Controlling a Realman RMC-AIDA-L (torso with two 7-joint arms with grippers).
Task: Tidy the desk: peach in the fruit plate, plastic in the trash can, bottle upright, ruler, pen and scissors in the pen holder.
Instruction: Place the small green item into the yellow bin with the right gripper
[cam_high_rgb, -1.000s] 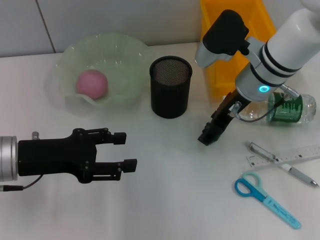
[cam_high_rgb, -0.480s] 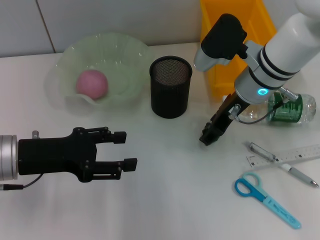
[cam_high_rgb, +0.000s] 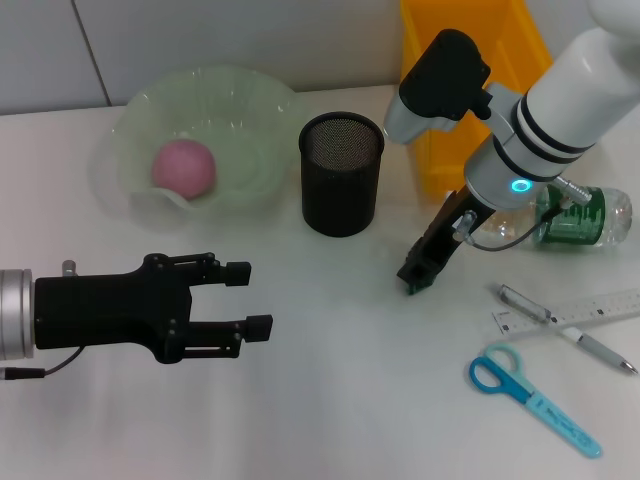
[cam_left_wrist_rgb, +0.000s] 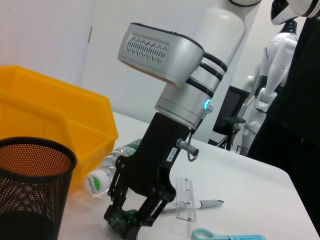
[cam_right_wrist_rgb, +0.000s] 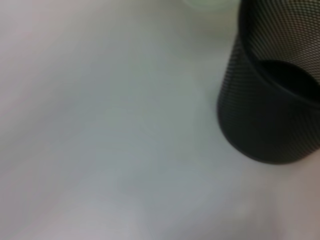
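A pink peach lies in the pale green fruit plate. The black mesh pen holder stands upright; it also shows in the right wrist view. A clear bottle with a green label lies on its side at the right. A ruler, a pen and blue scissors lie at the front right. My right gripper points down at the table between holder and pen, fingers partly closed. My left gripper is open and empty at the front left. Some plastic shows.
A yellow bin stands at the back right, behind the bottle. The left wrist view shows the bin, the bottle, the ruler and the pen beyond my right arm. The wall runs along the table's far edge.
My right arm's wrist has shifted slightly, and its gripper tip stays at nearly the same spot on the table. My left arm has not moved.
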